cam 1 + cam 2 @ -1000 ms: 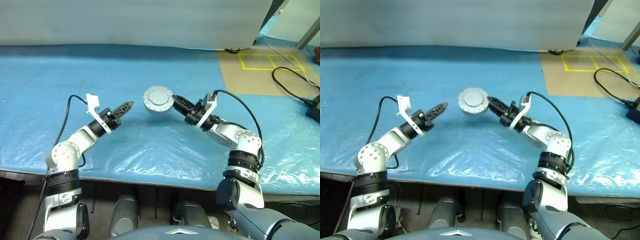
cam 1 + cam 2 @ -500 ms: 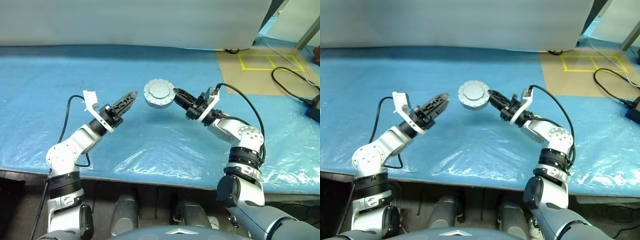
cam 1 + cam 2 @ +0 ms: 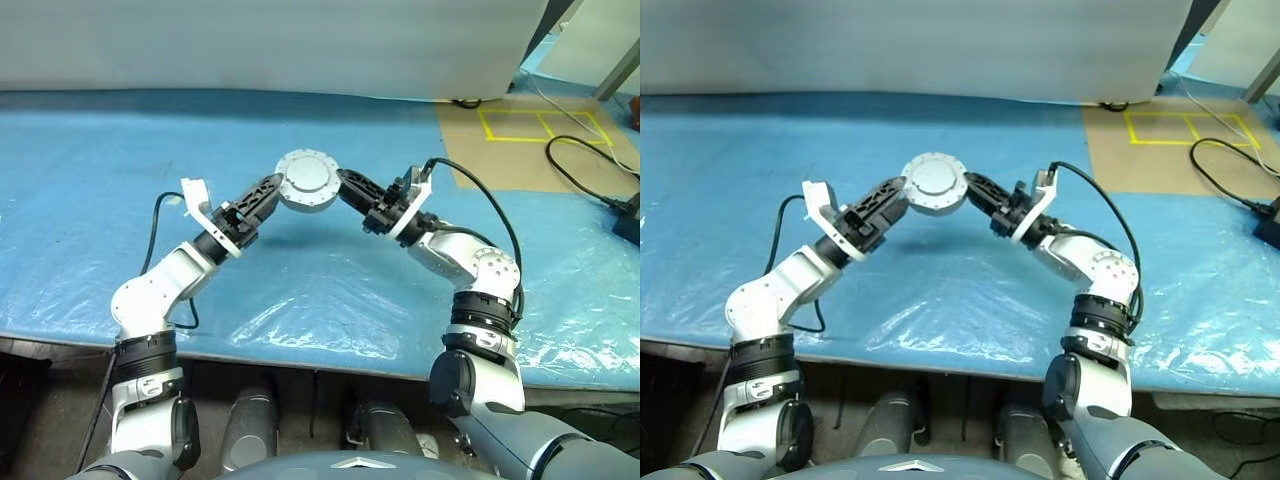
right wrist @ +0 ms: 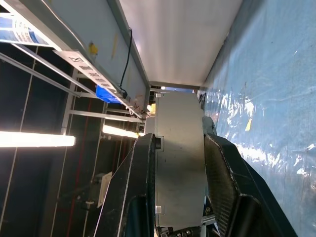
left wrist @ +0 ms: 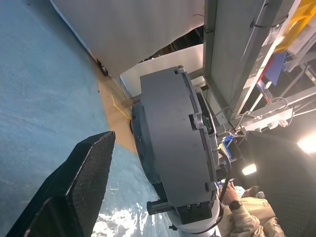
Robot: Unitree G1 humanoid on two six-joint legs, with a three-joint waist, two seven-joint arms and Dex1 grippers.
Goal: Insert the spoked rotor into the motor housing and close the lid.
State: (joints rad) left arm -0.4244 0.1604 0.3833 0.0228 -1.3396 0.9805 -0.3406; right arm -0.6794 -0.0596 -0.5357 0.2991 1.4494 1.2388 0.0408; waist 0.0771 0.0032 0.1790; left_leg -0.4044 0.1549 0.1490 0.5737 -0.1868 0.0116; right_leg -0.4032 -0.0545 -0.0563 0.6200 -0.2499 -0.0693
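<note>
My right gripper (image 3: 347, 186) is shut on the round grey motor housing (image 3: 934, 184) and holds it in the air above the blue sheet. Its flat face with a raised hub, the lid (image 3: 308, 180), is turned toward the head camera. In the right wrist view both black fingers (image 4: 140, 190) clamp the housing's (image 4: 180, 163) two flat sides. My left gripper (image 3: 270, 190) is open at the housing's left edge. In the left wrist view one finger (image 5: 74, 187) stands apart from the thick grey body (image 5: 170, 148). The spoked rotor is out of view.
A blue plastic sheet (image 3: 300, 290) covers the table. Brown cardboard with yellow tape (image 3: 530, 130) lies at the back right, with a black cable (image 3: 585, 180) across it. A white board (image 3: 270, 45) stands behind. A person's hand (image 5: 237, 207) shows in the left wrist view.
My left gripper opened and swung right and up to the housing's left edge. My right gripper raised the housing a little and shifted it left.
</note>
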